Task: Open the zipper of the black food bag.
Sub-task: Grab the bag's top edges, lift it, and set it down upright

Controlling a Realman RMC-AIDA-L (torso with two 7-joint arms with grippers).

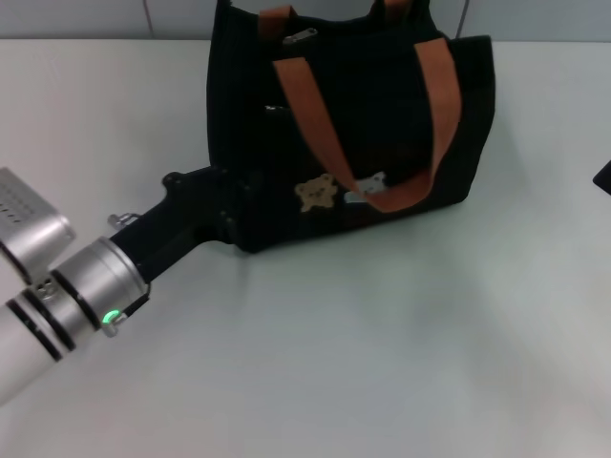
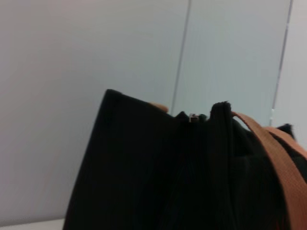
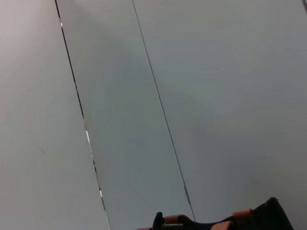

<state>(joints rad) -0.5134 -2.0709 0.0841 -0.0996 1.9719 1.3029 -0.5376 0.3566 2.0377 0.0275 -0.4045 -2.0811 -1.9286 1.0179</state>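
Note:
The black food bag (image 1: 382, 114) stands upright at the back of the white table, its two orange-brown straps (image 1: 315, 124) draped over the front above a tan bear patch (image 1: 316, 193). A silver pull tab of the zipper (image 1: 299, 38) lies at the bag's top left; the track itself is hard to make out. My left gripper (image 1: 232, 205) presses against the bag's lower left corner, black on black. The left wrist view shows the bag's end (image 2: 144, 172) close up, with a small silver piece (image 2: 194, 118) at its top. A dark sliver at the right edge may be my right gripper (image 1: 603, 177).
White table (image 1: 382, 343) stretches in front of and to both sides of the bag. A pale panelled wall (image 3: 144, 96) rises behind it. A shorter pocket zipper (image 1: 275, 110) sits on the bag's front left. The bag's top (image 3: 230, 221) peeks into the right wrist view.

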